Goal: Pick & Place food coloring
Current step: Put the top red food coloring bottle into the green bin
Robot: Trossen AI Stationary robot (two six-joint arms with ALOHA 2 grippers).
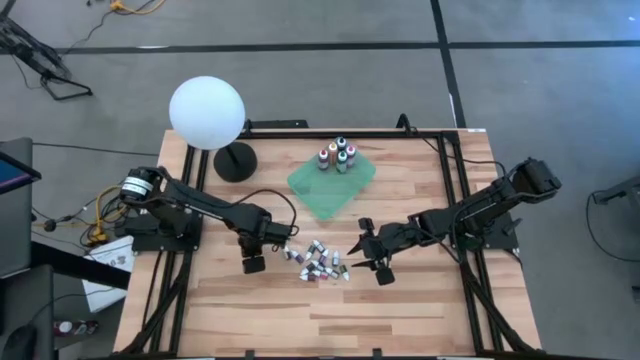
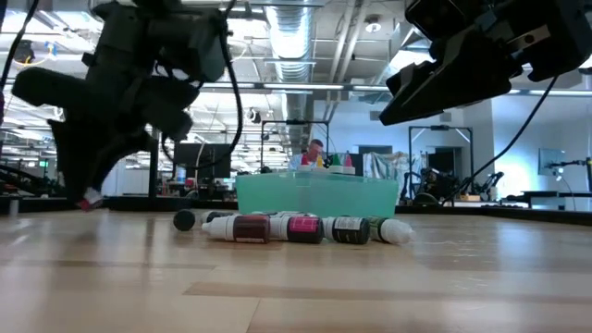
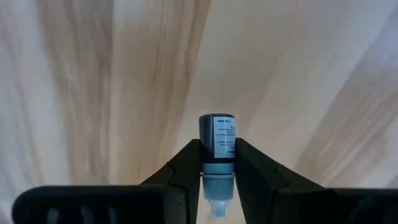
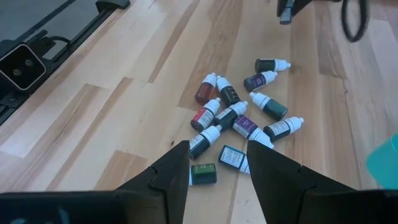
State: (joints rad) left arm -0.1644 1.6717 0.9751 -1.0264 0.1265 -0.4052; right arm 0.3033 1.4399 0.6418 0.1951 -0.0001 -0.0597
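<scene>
Bottles of food coloring (image 1: 322, 264) lie scattered on their sides mid-table; five more stand upright on the green tray (image 1: 333, 183) beyond. Left gripper (image 1: 254, 263), just beside the pile on its left, pinches one small bottle (image 3: 217, 138) between its fingers (image 3: 183, 168), nozzle pointing out to the side, long axis across the fingers. Right gripper (image 1: 381, 268) hovers just right of the pile, fingers spread, nothing held; nearest bottles lie straight ahead of it. Judgement: the held bottle's destination, the tray, sits farther back and to the right of the left gripper.
</scene>
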